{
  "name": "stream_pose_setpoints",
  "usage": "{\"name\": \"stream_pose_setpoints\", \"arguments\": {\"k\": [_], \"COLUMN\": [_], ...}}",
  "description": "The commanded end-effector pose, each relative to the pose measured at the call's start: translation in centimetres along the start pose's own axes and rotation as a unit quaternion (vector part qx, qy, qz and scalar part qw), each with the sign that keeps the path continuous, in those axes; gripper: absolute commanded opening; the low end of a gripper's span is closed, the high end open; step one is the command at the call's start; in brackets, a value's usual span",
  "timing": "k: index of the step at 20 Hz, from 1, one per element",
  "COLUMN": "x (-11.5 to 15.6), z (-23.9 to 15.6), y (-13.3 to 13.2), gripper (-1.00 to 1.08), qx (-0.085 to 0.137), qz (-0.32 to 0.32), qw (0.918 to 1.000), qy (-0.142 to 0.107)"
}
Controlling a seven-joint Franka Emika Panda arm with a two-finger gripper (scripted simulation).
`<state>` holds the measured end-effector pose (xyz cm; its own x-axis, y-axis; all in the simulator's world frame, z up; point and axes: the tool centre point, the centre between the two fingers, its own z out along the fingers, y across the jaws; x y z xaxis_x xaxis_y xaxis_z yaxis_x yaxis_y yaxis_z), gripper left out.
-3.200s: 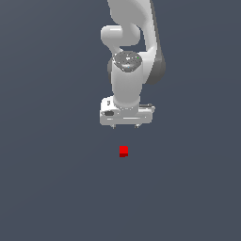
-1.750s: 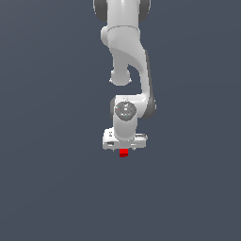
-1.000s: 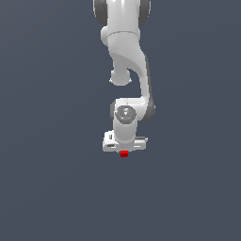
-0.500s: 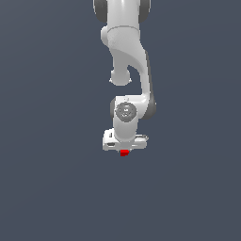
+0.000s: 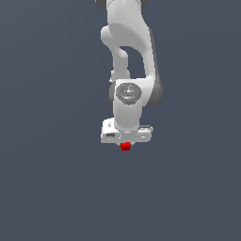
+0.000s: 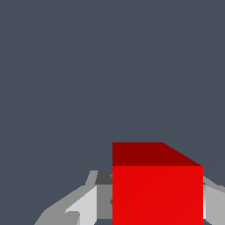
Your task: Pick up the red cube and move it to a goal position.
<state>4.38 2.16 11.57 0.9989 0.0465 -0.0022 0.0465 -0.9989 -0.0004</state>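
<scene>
There is 1 arm, 1 claw and 1 red cube; no other loose thing shows in either view.

In the exterior view the white arm reaches down the middle of the picture, its round wrist joint above the wide white body of the claw. The red cube sits directly under the middle of that body, touching its lower edge, and is far narrower than the body. Only a small part of the cube shows there; the fingers themselves are too small to make out. All around is a plain dark grey-blue surface, and nothing stands between the camera and the cube except the claw body that covers its upper part.

The wrist view gives what the exterior view hides: the red cube fills the lower part of the picture, with a bright front face and a darker face above it. Grey-white fingers show on either side of it, pressed against its flanks, so the claw is pinching the cube. Whether the cube rests on the surface or hangs clear of it cannot be told from these 2 views.
</scene>
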Motion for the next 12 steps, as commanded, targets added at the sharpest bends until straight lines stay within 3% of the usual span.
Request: {"name": "stream_pose_setpoints", "arguments": {"k": [1, 12], "x": [0.3, 1.4], "z": [-2.9, -13.6], "y": [-0.1, -0.6], "gripper": [-1.00, -1.00], "qx": [0.000, 0.000], "qz": [0.000, 0.000], "qw": [1.0000, 1.0000], "qy": [0.001, 0.001]}}
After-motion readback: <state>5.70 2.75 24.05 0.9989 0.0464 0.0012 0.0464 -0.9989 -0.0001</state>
